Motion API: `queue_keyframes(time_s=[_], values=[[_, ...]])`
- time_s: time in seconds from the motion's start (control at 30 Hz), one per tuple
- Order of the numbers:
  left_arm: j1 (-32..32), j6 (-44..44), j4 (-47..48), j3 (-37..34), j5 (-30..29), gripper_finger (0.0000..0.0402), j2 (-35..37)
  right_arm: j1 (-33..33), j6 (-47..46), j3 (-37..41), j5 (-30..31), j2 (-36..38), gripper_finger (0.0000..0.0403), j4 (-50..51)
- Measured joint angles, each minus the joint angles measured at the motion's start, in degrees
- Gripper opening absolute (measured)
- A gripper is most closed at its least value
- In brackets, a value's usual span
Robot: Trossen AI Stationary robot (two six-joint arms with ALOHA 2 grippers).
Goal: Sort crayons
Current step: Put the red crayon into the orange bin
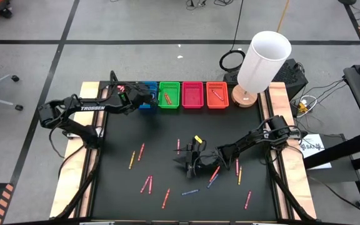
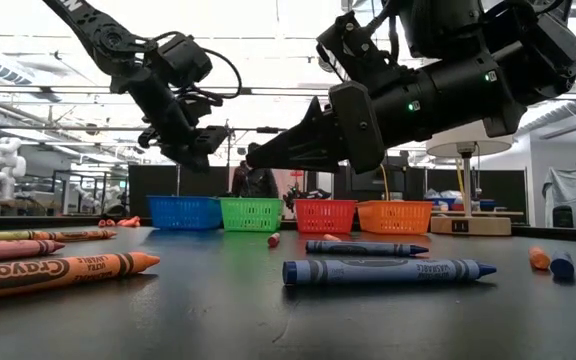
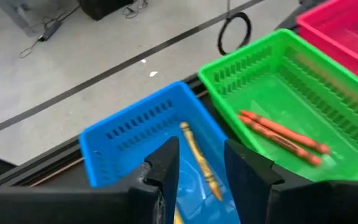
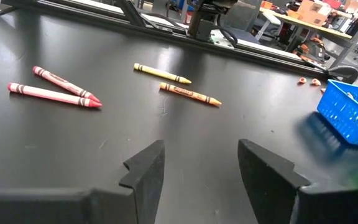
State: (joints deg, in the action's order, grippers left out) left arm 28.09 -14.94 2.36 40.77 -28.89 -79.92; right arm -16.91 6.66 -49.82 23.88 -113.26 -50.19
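Note:
My left gripper (image 3: 201, 152) hangs open over the blue basket (image 3: 132, 134), the leftmost of the baskets along the table's far edge. A yellow crayon (image 3: 197, 158) lies slanted inside that basket, below the gap between the fingers. Two orange crayons (image 3: 284, 134) lie on the green basket's (image 1: 169, 95) floor. My right gripper (image 4: 201, 165) stands open, nearly level, just above the table's middle (image 1: 181, 159), with nothing between its fingers. Several loose crayons lie flat on the black tabletop, among them a red pair (image 4: 55, 90), a yellow one (image 4: 160, 73), an orange one (image 4: 188, 93) and a blue one (image 2: 388, 270).
A pink basket (image 1: 192, 95) and an orange basket (image 1: 217, 95) continue the row to the right. A white-shaded lamp (image 1: 261, 62) stands at the far right corner. More crayons lie scattered near the right gripper (image 1: 214, 174) and toward the near edge (image 1: 165, 198).

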Motion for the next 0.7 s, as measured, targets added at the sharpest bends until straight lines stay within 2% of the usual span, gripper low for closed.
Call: queue_keyframes(time_s=[0.27,0.4,0.7], values=[[-5.3,-4.1,6.9,0.0,-0.9,0.0126,0.0,0.0,-1.1,0.0,0.0,0.0,0.0187,-0.1],[-5.7,-6.9,10.3,0.0,-3.9,0.0125,0.0,0.0,-2.2,0.0,0.0,0.0,0.0187,-0.1],[-5.7,-7.0,10.2,0.0,-4.2,0.0125,0.0,0.0,-3.0,0.0,0.1,0.0,0.0187,-0.1]])
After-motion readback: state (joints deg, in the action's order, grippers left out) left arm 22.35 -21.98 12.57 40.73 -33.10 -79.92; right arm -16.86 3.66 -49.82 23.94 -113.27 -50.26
